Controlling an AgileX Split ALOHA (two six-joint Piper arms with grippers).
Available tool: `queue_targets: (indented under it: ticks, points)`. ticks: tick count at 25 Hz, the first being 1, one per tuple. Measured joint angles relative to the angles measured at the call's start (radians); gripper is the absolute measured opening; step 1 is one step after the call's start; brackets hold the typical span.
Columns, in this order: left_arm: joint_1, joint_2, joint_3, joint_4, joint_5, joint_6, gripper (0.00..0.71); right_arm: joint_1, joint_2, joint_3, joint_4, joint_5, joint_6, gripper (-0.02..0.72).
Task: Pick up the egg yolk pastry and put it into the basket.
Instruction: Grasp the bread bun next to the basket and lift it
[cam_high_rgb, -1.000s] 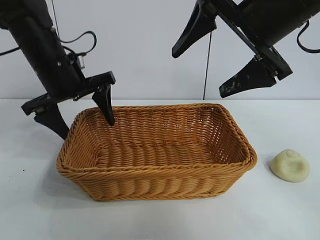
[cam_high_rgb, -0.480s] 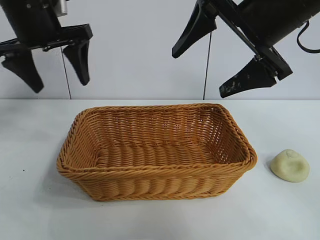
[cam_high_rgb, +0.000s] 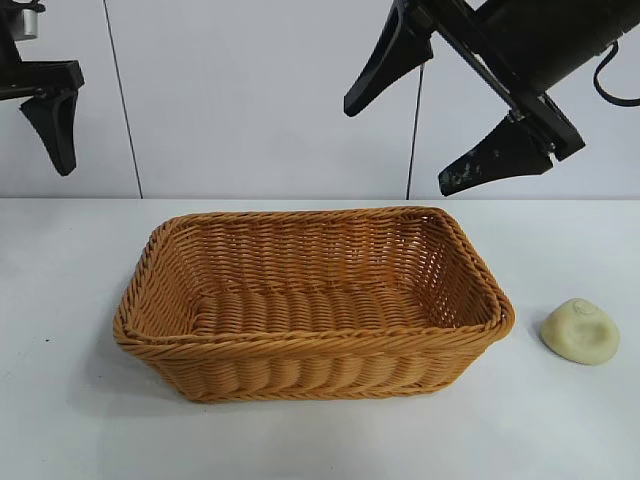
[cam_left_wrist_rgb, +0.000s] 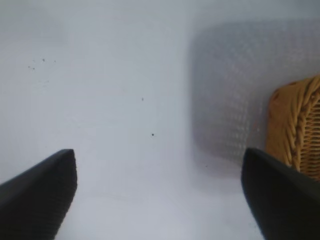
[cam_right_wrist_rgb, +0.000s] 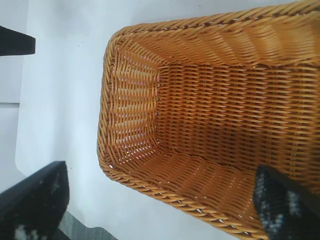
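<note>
Left end effector (cam_high_rgb: 50, 125): high, well left of the large orange-brown woven wicker basket (cam_high_rgb: 310, 345), fingers spread wide, nothing held. Basket: stiff weave, sloping sides, braided rim, empty, on the white table (cam_high_rgb: 320, 440). Right end effector (cam_high_rgb: 425, 130): high above the basket's right end, wide open, empty. Small pale yellow-cream dome-shaped egg yolk pastry (cam_high_rgb: 580, 331): on the table just right of the basket, apart from it. Judged light, soft, crumbly; grip gently across its lower flanks.

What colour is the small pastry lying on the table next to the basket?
Pale yellow-cream; the egg yolk pastry shows best in the exterior view.
</note>
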Motion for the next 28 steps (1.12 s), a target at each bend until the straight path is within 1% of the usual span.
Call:
queue_targets:
  ticks: [3, 8, 11, 18, 23, 28]
  points:
    - [0.000, -0.063, 0.057, -0.001, -0.001, 0.006, 0.660, 0.000, 0.000, 0.000, 0.000, 0.000, 0.000, 0.694]
    - [0.000, -0.250, 0.232, -0.001, -0.001, 0.030, 0.660, 0.000, 0.000, 0.000, 0.000, 0.000, 0.000, 0.694]
    - [0.000, -0.405, 0.365, -0.001, 0.000, 0.036, 0.660, 0.000, 0.000, 0.000, 0.000, -0.001, 0.000, 0.694]
    - [0.000, -0.819, 0.655, -0.001, 0.003, 0.044, 0.660, 0.000, 0.000, 0.000, 0.000, -0.001, 0.000, 0.694]
    - [0.000, -1.085, 0.841, -0.001, 0.006, 0.044, 0.660, 0.000, 0.000, 0.000, 0.000, -0.001, 0.000, 0.694]
    - [0.000, -1.349, 1.027, -0.001, -0.059, 0.045, 0.660, 0.000, 0.000, 0.000, 0.000, -0.001, 0.000, 0.694]
